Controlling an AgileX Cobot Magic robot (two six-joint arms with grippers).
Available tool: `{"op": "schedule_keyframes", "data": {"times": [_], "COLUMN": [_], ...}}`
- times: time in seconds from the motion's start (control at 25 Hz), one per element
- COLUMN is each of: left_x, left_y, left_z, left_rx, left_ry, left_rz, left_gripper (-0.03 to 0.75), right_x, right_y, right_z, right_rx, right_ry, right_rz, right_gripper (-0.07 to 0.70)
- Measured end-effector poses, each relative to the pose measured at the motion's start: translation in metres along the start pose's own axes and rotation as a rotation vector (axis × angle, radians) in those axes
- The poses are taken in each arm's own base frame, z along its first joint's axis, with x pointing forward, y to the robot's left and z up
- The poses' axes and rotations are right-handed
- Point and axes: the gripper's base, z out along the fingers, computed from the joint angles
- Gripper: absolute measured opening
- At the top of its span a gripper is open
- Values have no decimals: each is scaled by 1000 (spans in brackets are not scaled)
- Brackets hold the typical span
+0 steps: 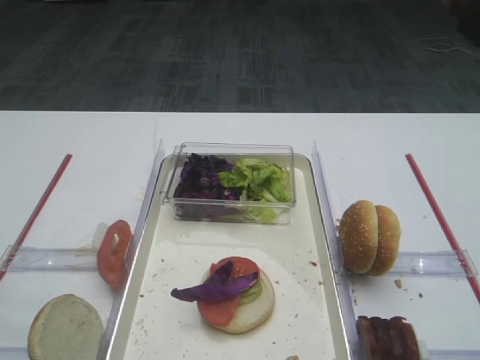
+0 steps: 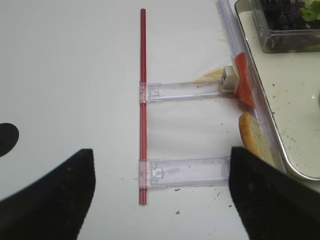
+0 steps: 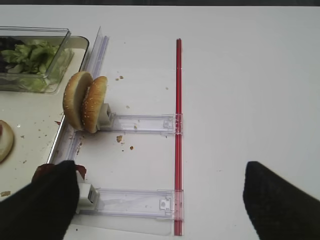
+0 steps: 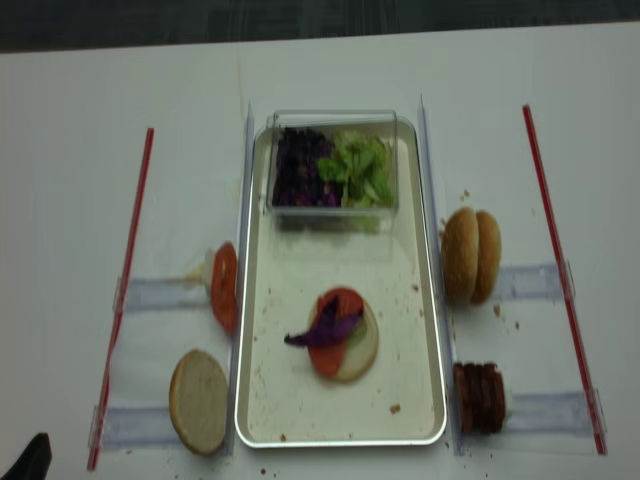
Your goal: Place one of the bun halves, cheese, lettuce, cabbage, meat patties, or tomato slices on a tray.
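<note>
Half-hidden meat patties [image 3: 45,172] behind right hand [image 3: 160,200]

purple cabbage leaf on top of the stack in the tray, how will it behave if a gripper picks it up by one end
The cabbage leaf looks thin and drapes over the tomato slice, so it would probably hang limp. It seems very light and may cling to a finger on release. Its pointed tip overhangs the bun half, so a pinch there likely lifts it without disturbing the stack.
</note>
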Motion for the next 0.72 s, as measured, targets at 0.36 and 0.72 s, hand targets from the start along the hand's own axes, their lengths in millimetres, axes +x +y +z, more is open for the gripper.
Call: {"op": "schedule_keyframes", "data": {"times": [0.36,0.72], "left_x": [0,0], "left_y": [0,0], "left_z": [0,0], "left_rx": [0,0], "left_ry": [-2,-2], "left_rz": [0,0], "left_gripper": [545,545], "right_x": [0,0], "right_y": [0,0], "right_z": [0,0], "right_rx": [0,0], "right_ry": [0,0], "right_rz": [0,3], "right_gripper": [690,690]}}
